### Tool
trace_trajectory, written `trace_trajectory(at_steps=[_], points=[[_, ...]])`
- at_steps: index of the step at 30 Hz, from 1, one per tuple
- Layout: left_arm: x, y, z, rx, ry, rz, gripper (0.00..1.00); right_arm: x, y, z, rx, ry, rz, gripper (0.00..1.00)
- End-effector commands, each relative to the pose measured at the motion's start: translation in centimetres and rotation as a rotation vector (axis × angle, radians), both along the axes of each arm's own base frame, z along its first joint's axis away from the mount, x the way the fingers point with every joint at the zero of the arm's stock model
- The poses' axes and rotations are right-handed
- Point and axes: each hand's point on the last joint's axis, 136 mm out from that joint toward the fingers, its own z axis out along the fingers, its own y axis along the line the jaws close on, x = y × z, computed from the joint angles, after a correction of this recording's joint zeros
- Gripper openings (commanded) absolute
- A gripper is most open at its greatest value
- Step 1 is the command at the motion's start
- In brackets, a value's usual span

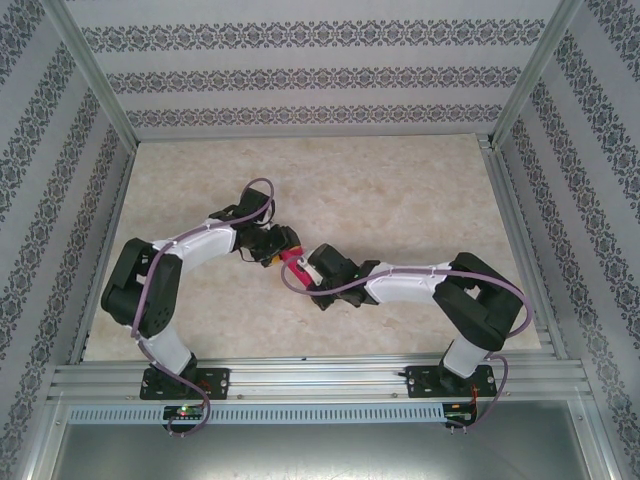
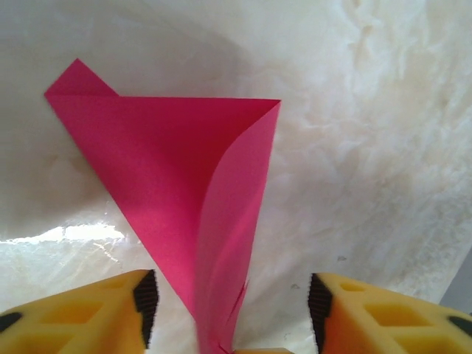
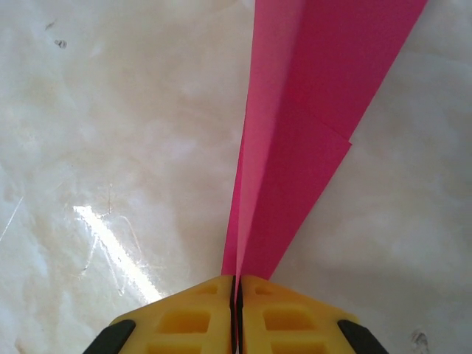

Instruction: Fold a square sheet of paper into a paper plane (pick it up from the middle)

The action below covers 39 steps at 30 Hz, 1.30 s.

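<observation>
The square sheet of paper (image 2: 177, 169) is magenta-pink and folded into a pointed wedge with a centre crease, held above the marble table. My right gripper (image 3: 237, 284) is shut on its narrow end, and the paper (image 3: 310, 125) fans out away from the yellow fingers (image 3: 192, 317). My left gripper (image 2: 230, 299) stands open around the wedge's lower tip, its yellow fingers (image 2: 88, 313) apart on either side without touching it. From above, both grippers meet at the table's middle, with a strip of the paper (image 1: 293, 264) showing between the left gripper (image 1: 276, 250) and the right gripper (image 1: 306, 272).
The beige marble tabletop (image 1: 400, 200) is walled by patterned panels and aluminium frame posts (image 1: 90, 75). An aluminium rail (image 1: 320, 380) runs along the near edge by the arm bases. Purple cables loop over both arms.
</observation>
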Motion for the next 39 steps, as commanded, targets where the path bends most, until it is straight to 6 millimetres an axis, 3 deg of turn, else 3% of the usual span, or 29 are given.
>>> trace_trajectory(at_steps=[1, 8, 10, 17, 23, 31, 39], points=[[-0.8, 0.5, -0.5, 0.002, 0.074, -0.008, 0.48, 0.2, -0.2, 0.7, -0.034, -0.106, 0.062, 0.12], [-1.2, 0.5, -0.6, -0.014, 0.117, -0.043, 0.07, 0.7, -0.5, 0.5, -0.079, -0.147, 0.080, 0.16], [-1.4, 0.7, -0.9, -0.016, 0.134, -0.049, 0.01, 0.6, -0.6, 0.7, -0.076, -0.151, 0.082, 0.19], [-2.0, 0.9, -1.5, -0.045, 0.179, -0.029, 0.00, 0.7, 0.4, 2.7, 0.039, -0.178, 0.055, 0.28], [-2.2, 0.8, -1.7, -0.054, 0.196, -0.023, 0.00, 1.3, 2.0, 2.7, 0.087, -0.182, 0.037, 0.30], [-2.3, 0.8, -1.7, -0.056, 0.205, -0.025, 0.00, 1.4, 1.9, 1.1, 0.028, -0.166, 0.031, 0.23], [-2.4, 0.7, -1.8, -0.058, 0.211, -0.023, 0.00, 1.4, 2.1, 1.0, 0.038, -0.162, 0.026, 0.13]])
